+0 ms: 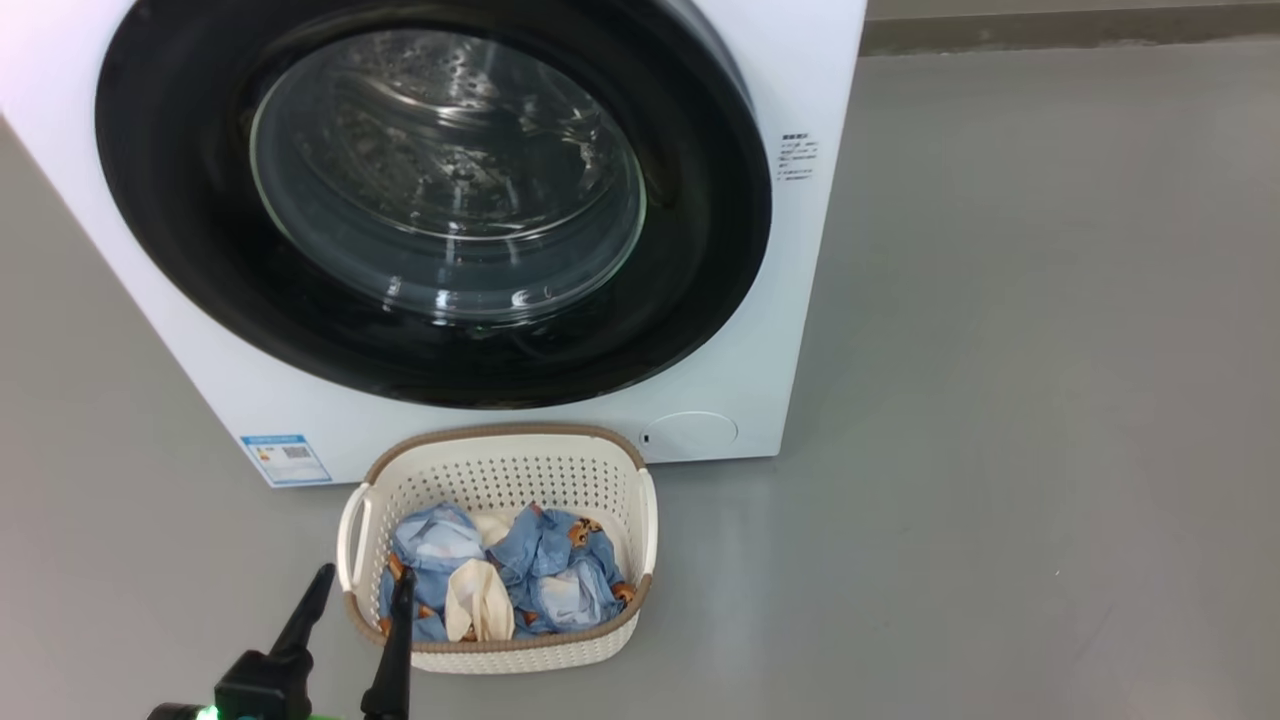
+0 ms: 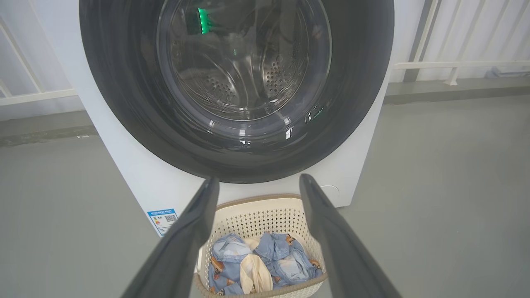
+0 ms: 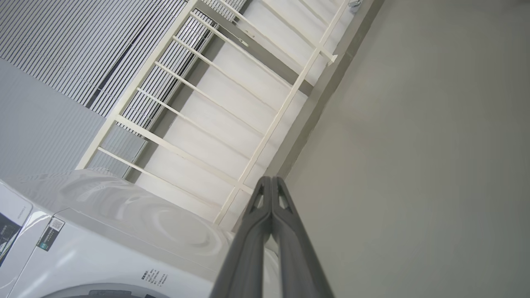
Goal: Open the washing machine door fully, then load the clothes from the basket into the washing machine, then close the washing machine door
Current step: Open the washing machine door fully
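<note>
Squarely on the grey floor [image 1: 1000,400], the white washing machine [image 1: 800,330] stands with its black-rimmed washing machine door [image 1: 700,250] shut. At the door's six o'clock sits the cream basket [image 1: 500,432], bear-print clothes [image 1: 550,580] heaped inside. At the basket's eight o'clock hovers the left gripper [image 1: 365,575], fingers wide apart, empty. The right gripper [image 3: 271,180], fingers pressed together on nothing, points toward a white railing [image 3: 269,132].

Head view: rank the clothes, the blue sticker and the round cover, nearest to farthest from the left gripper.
1. clothes, in the basket, beside the left gripper.
2. blue sticker, washing machine front, lower left.
3. round cover, front, lower right.
</note>
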Motion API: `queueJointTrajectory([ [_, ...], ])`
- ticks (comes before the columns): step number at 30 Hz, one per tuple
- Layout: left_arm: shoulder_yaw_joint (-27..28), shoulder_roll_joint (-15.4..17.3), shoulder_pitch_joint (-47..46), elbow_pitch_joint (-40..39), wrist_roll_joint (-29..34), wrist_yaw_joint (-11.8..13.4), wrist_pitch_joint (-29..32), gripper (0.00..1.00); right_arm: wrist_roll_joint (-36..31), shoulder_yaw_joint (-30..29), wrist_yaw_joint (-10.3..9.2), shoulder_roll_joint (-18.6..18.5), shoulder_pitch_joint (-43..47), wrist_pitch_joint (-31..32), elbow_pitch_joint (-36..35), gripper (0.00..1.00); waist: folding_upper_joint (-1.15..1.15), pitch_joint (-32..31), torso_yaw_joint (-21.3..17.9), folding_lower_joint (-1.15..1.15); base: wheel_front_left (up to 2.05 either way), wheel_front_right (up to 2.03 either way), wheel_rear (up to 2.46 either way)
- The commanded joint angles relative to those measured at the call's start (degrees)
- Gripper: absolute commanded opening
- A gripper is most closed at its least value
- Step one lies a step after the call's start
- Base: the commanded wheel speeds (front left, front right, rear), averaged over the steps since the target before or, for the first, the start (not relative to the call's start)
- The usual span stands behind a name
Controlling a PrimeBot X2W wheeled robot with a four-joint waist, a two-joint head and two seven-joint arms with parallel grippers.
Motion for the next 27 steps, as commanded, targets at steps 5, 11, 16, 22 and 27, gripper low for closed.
queueJointTrajectory([
  [5,1.0,0.6,-2.2,-1.2,-0.9,0.3,-0.4,1.00,12.3,1.4,0.09,-7.8,-4.1,-0.3,5.3,0.00,0.00,1.1,1.3,0.00,0.00,0.00,0.00],
  [11,-0.2,0.6,-3.2,-1.1,-0.7,0.0,-0.4,1.00,23.6,1.5,0.09,-12.7,-6.1,2.7,7.3,0.00,0.00,2.5,2.4,0.00,0.00,0.00,0.00],
  [16,-0.5,0.6,-3.8,-0.9,-0.2,-0.1,-0.4,1.00,28.0,0.5,0.09,-14.7,-8.2,5.9,7.4,0.00,0.00,3.8,2.9,0.00,0.00,0.00,0.00],
  [22,-0.9,0.6,-5.1,-0.9,0.3,-0.4,-0.4,1.00,30.8,-0.7,0.09,-16.5,-11.7,11.2,8.0,0.00,0.00,5.7,3.7,0.00,0.00,0.00,0.00],
  [27,-1.6,0.6,-6.1,-1.3,0.5,-0.3,-0.4,1.00,32.7,-1.4,0.09,-17.2,-14.7,17.6,7.6,0.00,0.00,7.6,4.6,0.00,0.00,0.00,0.00],
])
